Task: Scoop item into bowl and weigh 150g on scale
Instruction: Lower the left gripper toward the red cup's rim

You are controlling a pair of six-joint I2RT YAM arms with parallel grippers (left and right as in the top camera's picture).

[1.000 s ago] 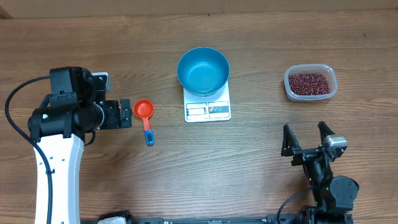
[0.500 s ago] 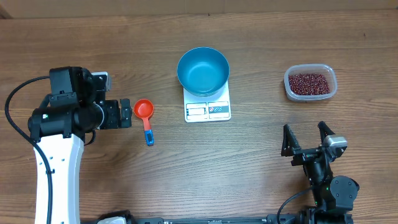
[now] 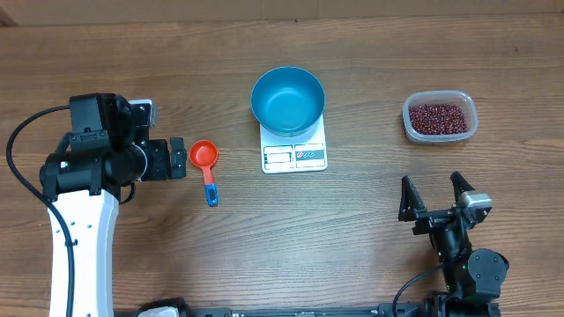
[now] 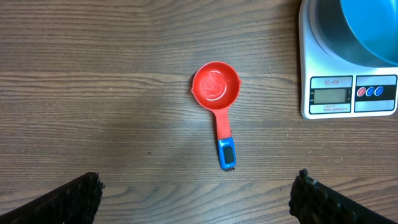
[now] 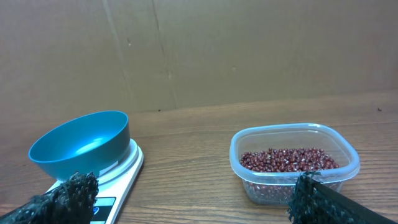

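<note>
Overhead: red scoop (image 3: 204, 157) lies just beside your left claw (image 3: 179, 160), which gapes open and empty; handle axis runs toward the base; right claw (image 3: 434, 195), also open, well apart.

Brown wood-grain tabletop (image 3: 352, 255) bearing three objects directly. A red round plastic measuring scoop with a blue-tipped handle (image 3: 204, 156) lies just beside the left gripper (image 3: 179, 160). Beyond the scoop from that gripper stands a flat white rectangular kitchen scale (image 3: 294, 156). A clear rounded-rectangle plastic tub (image 3: 407, 123) rests ahead of the right gripper (image 3: 431, 180), well apart; the scale lies ahead-left of it.
</note>
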